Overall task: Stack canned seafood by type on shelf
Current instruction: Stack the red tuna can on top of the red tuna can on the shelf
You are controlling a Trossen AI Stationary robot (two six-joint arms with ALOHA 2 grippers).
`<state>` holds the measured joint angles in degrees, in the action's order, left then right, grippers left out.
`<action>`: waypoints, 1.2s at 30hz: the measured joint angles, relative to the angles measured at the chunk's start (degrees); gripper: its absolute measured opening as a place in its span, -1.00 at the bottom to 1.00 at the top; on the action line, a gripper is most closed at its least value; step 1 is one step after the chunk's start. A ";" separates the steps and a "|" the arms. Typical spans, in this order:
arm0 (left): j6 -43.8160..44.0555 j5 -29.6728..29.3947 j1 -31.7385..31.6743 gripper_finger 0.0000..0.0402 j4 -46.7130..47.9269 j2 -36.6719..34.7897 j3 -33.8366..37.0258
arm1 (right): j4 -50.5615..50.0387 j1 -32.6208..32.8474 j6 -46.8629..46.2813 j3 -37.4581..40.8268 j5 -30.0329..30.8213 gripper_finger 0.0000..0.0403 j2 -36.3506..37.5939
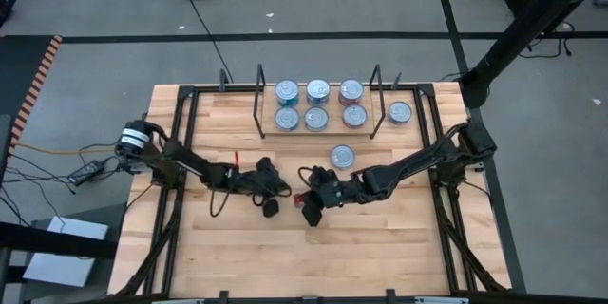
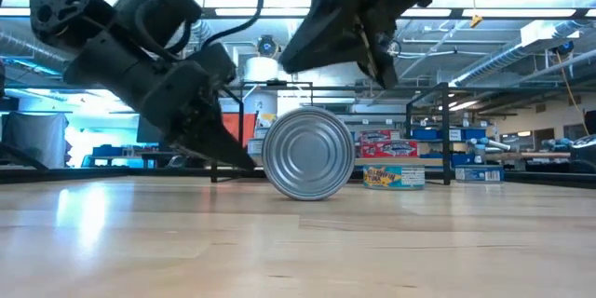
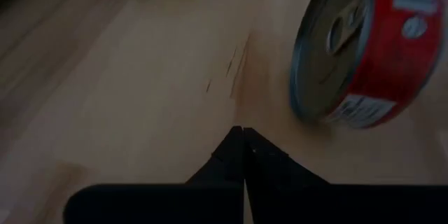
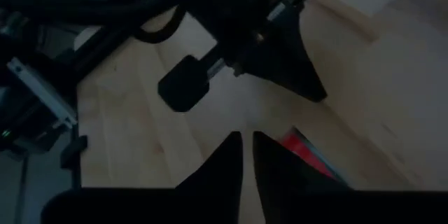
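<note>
Red can (image 1: 310, 208) on edge between grippers

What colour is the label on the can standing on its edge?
Red, on the tipped can; the left wrist view shows it best.

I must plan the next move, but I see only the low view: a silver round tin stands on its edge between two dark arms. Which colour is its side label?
Observer: Red. The left wrist view shows the red-labelled round tin on its edge, just beyond the shut left fingers.
Operator: How many tins are on the shelf?
Observer: From above, six silver-lidded tins sit in two rows of three between the black wire uprights of the light wooden shelf.
Operator: Are any tins outside it?
Observer: Two lie flat: one tin beyond the upright on the right arm's side, another tin in front of the shelf.
</note>
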<state>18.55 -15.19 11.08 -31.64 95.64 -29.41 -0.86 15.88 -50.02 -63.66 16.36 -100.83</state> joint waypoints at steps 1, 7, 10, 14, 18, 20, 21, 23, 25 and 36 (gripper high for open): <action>0.88 -0.02 0.16 -0.98 -0.61 -0.68 0.34 | -0.42 0.00 0.96 -0.03 -0.36 -0.72 0.66; 2.13 -0.15 1.50 -0.98 -1.10 -3.24 1.75 | -7.75 -0.10 5.05 -0.08 -3.11 -0.36 3.69; 2.69 -0.17 1.82 -0.98 -1.33 -3.35 1.67 | -11.44 -0.20 8.39 -0.09 -5.11 -0.15 4.49; 3.11 -0.19 1.84 -0.98 -1.01 -3.32 1.71 | -14.59 -0.28 14.60 -0.09 -7.25 0.05 4.53; 3.14 -0.19 1.85 -0.98 -1.06 -3.32 1.71 | -15.76 -0.28 20.60 -0.09 -6.72 0.17 4.52; 3.14 -0.19 1.85 -0.98 -1.09 -3.32 1.71 | -17.62 -0.28 23.28 -0.88 -5.55 0.19 4.49; 3.14 -0.19 1.85 -0.98 -1.04 -3.32 1.71 | -18.71 -0.28 24.65 -1.75 -5.00 0.20 4.49; 3.16 -0.19 1.85 -0.98 -1.05 -3.32 1.71 | -21.28 -0.28 27.55 -3.82 -3.53 0.22 4.49; 3.16 -0.19 1.85 -0.98 -1.03 -3.32 1.71 | -24.25 -0.50 30.47 -5.89 -2.14 0.24 4.45; 3.18 -0.20 1.80 -0.98 -1.01 -3.28 1.71 | -26.90 -2.29 33.88 -8.82 -6.62 0.35 4.36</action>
<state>21.74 -15.39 12.88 -32.64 92.36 -27.70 -27.76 13.58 -16.13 -72.48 9.73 -96.47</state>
